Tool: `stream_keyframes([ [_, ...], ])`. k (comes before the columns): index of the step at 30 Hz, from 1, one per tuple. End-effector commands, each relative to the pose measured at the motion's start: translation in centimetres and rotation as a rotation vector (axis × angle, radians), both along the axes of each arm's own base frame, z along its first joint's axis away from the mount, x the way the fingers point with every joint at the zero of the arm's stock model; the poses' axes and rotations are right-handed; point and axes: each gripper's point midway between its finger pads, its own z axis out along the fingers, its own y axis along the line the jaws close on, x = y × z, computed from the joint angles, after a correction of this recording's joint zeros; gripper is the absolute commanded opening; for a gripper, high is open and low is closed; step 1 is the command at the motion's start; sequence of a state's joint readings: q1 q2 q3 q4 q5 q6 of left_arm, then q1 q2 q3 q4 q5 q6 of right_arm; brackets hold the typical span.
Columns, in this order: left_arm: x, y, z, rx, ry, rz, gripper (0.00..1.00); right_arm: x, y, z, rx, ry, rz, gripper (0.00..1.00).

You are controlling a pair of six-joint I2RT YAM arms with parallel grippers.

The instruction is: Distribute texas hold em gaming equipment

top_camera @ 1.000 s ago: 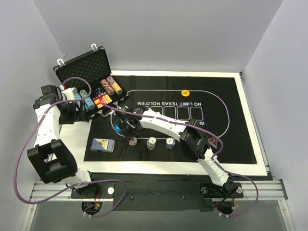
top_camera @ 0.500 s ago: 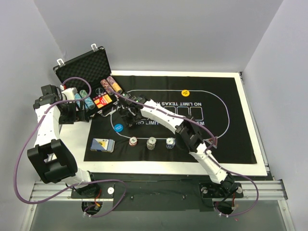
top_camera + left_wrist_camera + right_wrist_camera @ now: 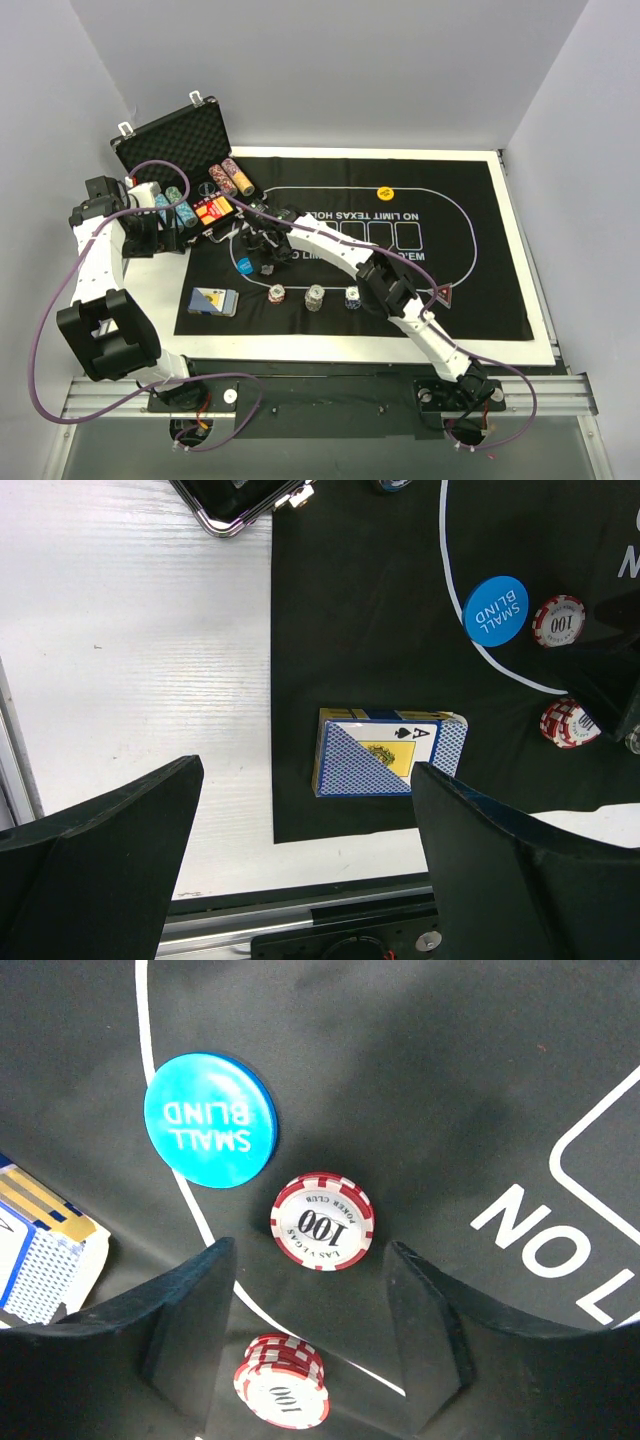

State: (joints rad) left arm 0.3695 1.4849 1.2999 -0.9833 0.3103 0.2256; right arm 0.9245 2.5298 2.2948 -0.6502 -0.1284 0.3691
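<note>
My right gripper point(image 3: 262, 250) point(image 3: 310, 1360) is open and empty, low over the black mat point(image 3: 480, 230). A red 100 chip point(image 3: 322, 1220) lies flat just beyond its fingertips. A small red chip stack point(image 3: 283, 1380) point(image 3: 277, 293) stands nearer the mat's front edge, clear of its fingers. The blue SMALL BLIND button point(image 3: 208, 1120) point(image 3: 244, 266) lies to the left of the chip. A blue-backed card deck point(image 3: 214, 301) point(image 3: 390, 752) lies at the mat's near left. My left gripper point(image 3: 160, 238) point(image 3: 310, 880) is open and empty over the mat's left edge by the deck.
The open black case point(image 3: 180, 135) at the back left holds rows of speckled chips point(image 3: 232, 178). Two more chip stacks point(image 3: 315, 297) point(image 3: 352, 297) stand on the mat's near side. A yellow button point(image 3: 384, 193) lies at the far side of the oval.
The right arm's elbow has swung left, and its gripper has stayed over the mat by the blue button. The left arm has not moved.
</note>
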Motion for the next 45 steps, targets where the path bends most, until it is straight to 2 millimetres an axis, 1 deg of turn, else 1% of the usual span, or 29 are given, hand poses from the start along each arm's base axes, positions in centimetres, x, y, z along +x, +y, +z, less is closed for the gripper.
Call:
stream_keyframes([
  [1, 0.6, 0.4, 1.1, 0.022, -0.057, -0.01, 0.97, -0.3, 0.5, 1.3, 0.024, -0.001, -0.001, 0.6],
  [2, 0.6, 0.5, 1.0, 0.022, -0.056, -0.008, 0.97, -0.2, 0.4, 1.4, 0.025, -0.002, -0.002, 0.62],
  [5, 0.5, 0.5, 1.1, 0.024, -0.056, -0.007, 0.97, 0.1, -0.2, 2.1, 0.015, -0.026, -0.013, 0.62],
  [6, 0.5, 0.4, 1.1, 0.022, -0.057, -0.01, 0.97, 0.0, -0.7, 2.7, 0.009, -0.034, -0.013, 0.63],
  [7, 0.4, 0.3, 1.0, 0.02, -0.055, -0.01, 0.97, 0.0, -1.2, 2.9, -0.007, -0.048, -0.013, 0.66],
  [8, 0.5, 0.4, 1.0, 0.021, -0.056, -0.009, 0.97, -0.3, -1.7, 4.0, -0.004, -0.059, -0.01, 0.67],
  [9, 0.4, 0.3, 1.0, 0.021, -0.056, -0.01, 0.97, -0.4, -2.1, 4.1, -0.017, -0.068, -0.007, 0.67],
  [11, 0.4, 0.3, 1.0, 0.021, -0.055, -0.012, 0.97, -1.7, -3.5, 5.4, -0.03, -0.073, 0.01, 0.68],
  [14, 0.3, 0.3, 1.0, 0.02, -0.058, -0.011, 0.97, -3.8, -4.7, 5.4, -0.068, -0.065, 0.052, 0.71],
  [15, 0.2, 0.3, 1.0, 0.022, -0.059, -0.01, 0.97, -4.9, -5.2, 5.0, -0.087, -0.054, 0.071, 0.72],
  [17, 0.1, 0.3, 1.1, 0.025, -0.061, -0.009, 0.97, -6.4, -5.6, 4.5, -0.099, -0.025, 0.093, 0.75],
  [20, 0.1, 0.3, 1.2, 0.027, -0.066, -0.009, 0.97, -7.8, -5.7, 3.3, -0.127, -0.004, 0.118, 0.75],
  [22, 0.1, 0.3, 1.4, 0.028, -0.068, -0.009, 0.97, -8.3, -5.6, 2.7, -0.138, 0.003, 0.13, 0.76],
  [26, 0.0, 0.2, 1.4, 0.028, -0.07, -0.01, 0.97, -8.8, -4.7, 2.3, -0.134, 0.011, 0.148, 0.75],
  [29, 0.0, 0.4, 1.3, 0.034, -0.068, -0.008, 0.97, -8.5, -4.1, 2.0, -0.133, 0.004, 0.148, 0.75],
  [33, 0.0, 0.3, 1.3, 0.033, -0.067, -0.008, 0.97, -8.1, -3.9, 1.4, -0.142, -0.002, 0.139, 0.73],
  [37, 0.2, 0.4, 1.4, 0.037, -0.07, -0.009, 0.97, -7.6, -3.6, 0.7, -0.146, -0.013, 0.126, 0.67],
  [40, 0.2, 0.4, 1.5, 0.038, -0.072, -0.006, 0.97, -7.3, -3.2, 0.4, -0.131, -0.012, 0.115, 0.61],
  [45, 0.4, 0.5, 2.2, 0.041, -0.099, -0.001, 0.97, -7.1, -3.3, 0.2, -0.131, -0.008, 0.107, 0.52],
])
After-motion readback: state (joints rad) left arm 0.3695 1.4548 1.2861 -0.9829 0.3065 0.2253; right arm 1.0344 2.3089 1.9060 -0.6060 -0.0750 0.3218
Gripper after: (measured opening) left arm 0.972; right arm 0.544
